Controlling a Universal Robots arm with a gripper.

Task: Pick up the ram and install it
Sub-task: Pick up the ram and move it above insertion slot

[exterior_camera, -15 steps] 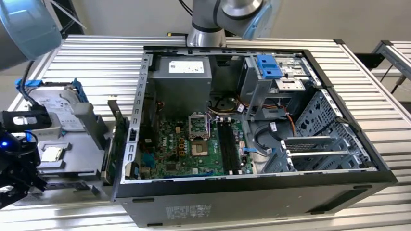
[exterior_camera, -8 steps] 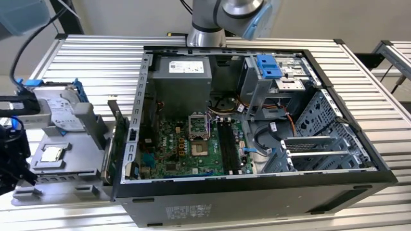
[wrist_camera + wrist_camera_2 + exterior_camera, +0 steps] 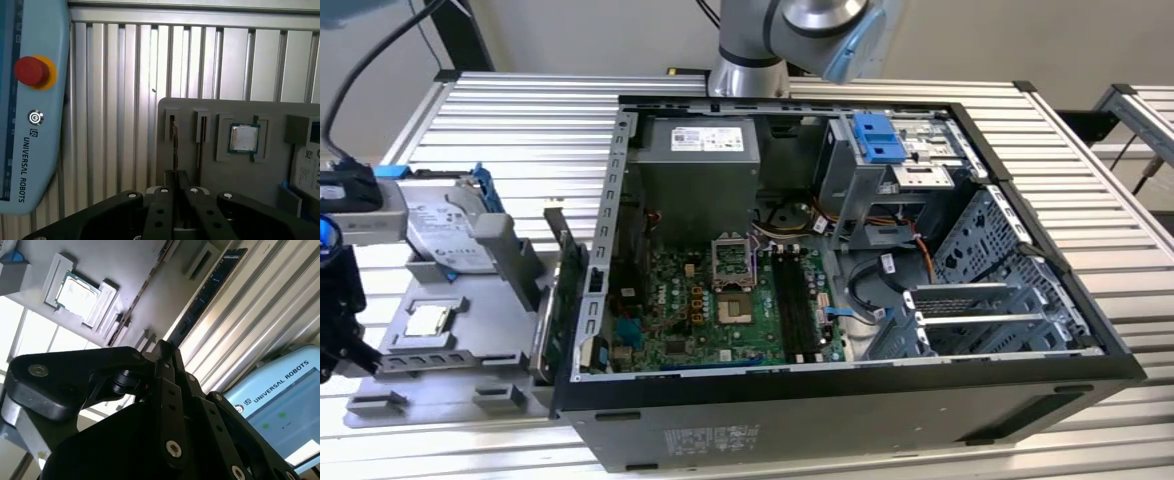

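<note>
Pick-up is under way: the hand (image 3: 175,176) is pinching the ram (image 3: 173,137), which is held in the air above the grey tray (image 3: 225,106) — beside the open computer (image 3: 854,420), not in it. It is already free of its slot.

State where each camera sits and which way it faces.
Exterior view: high off the arm, looking down into the open computer case; an arm joint shows.
First wrist view: at the wrist, looking past the gripper at the grey tray.
Second wrist view: at the wrist, looking along the gripper at the ram.
All share the tray's processor chip.
</note>
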